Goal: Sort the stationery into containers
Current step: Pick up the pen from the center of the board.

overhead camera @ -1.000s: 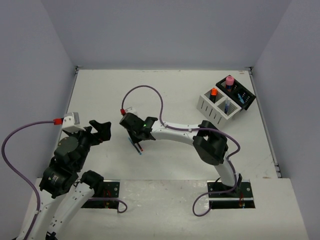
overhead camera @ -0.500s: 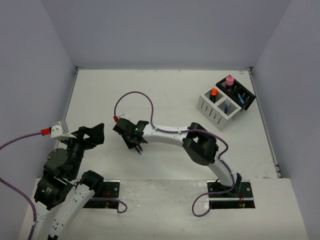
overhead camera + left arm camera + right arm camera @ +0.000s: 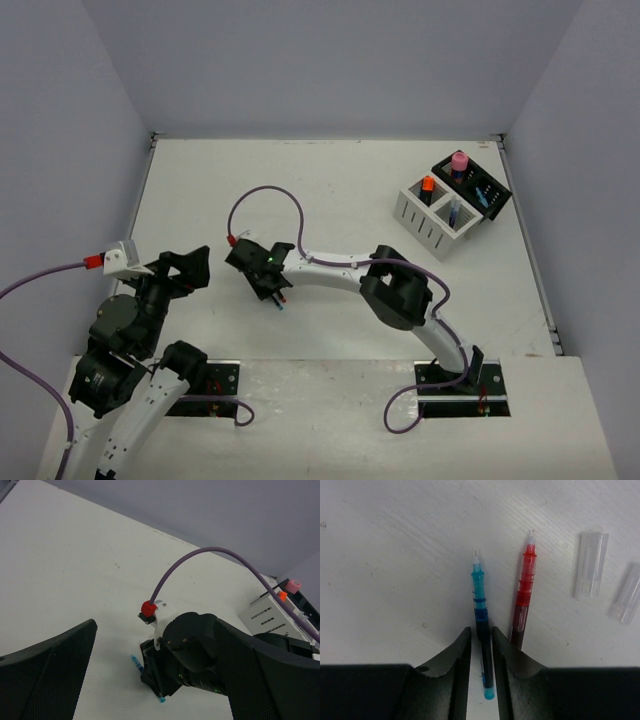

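**Closing on the blue pen**

Over the last second my right arm has come down low over the pens, and my left arm has drawn back toward its base. My right hand [image 3: 481, 630] now straddles the blue pen [image 3: 481, 605], which lies flat on the surface [image 3: 395, 555] with its tip pointing away. The fingers are drawn in close on either flank to take the barrel across its width. Whether the pads already bite, I cannot tell.

The red pen [image 3: 524, 590] lies just beside it, nearly parallel. One finger comes down in the narrow gap between them and could nudge it. Two clear caps [image 3: 590, 564] lie further off, beyond the red pen.

My left hand [image 3: 187, 268] hangs spread wide and empty, out of the way. The white box [image 3: 432, 222] and black box [image 3: 478, 185] stand side by side at the far right, with an orange highlighter [image 3: 427, 184] and pink cylinder [image 3: 459, 160] already standing in them.
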`<state>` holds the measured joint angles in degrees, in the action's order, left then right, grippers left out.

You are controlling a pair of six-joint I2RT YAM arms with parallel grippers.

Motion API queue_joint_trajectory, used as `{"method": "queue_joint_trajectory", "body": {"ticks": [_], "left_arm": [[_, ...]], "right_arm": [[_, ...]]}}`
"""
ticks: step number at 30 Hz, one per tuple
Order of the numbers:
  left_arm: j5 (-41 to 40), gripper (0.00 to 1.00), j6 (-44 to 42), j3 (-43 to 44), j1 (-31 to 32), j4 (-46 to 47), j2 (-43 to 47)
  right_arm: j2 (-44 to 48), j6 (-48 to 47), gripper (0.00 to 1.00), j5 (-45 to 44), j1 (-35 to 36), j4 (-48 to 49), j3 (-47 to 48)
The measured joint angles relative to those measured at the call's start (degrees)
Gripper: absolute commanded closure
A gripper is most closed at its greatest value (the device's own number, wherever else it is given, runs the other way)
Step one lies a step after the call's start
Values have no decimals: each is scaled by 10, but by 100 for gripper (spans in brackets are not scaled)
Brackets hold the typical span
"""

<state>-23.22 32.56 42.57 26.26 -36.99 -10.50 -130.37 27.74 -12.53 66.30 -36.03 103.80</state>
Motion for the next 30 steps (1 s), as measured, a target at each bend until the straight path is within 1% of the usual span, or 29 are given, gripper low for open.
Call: {"method": "queue_joint_trajectory", "body": {"ticks": [5,7,8,10,12,16,19,22,23,24,26,28,30], "left_arm": [[0,0,0,0,0,0,0],[0,0,0,0,0,0,0],[-1,0,0,0,0,0,0],[-3,0,0,0,0,0,0],[-7,0,0,0,0,0,0],[-22,0,0,1,0,-1,-12],[-35,0,10,11,0,-11,-55],[-48,0,24,39,0,-26,-143],[-52,0,38,51,0,-29,-184],[-56,0,49,64,0,-31,-229],[-58,0,73,78,0,-30,-302],[-56,1,108,83,0,-32,-382],[-52,1,147,91,5,-39,-466]], "right_arm": [[-14,-3,82,0,0,-2,17],[-15,-3,93,0,0,0,18],[-15,-3,97,1,0,0,18],[-15,-1,100,2,0,1,18],[-14,-2,100,6,0,5,16],[14,-6,100,45,1,17,-17],[94,-12,100,66,-3,46,-84],[247,-14,100,76,-19,70,-183],[307,-15,100,79,-37,76,-214],[372,-14,100,77,-62,87,-246],[459,-13,100,70,-122,100,-283],[525,-12,100,53,-194,118,-316],[564,-13,100,35,-245,127,-354]]}}
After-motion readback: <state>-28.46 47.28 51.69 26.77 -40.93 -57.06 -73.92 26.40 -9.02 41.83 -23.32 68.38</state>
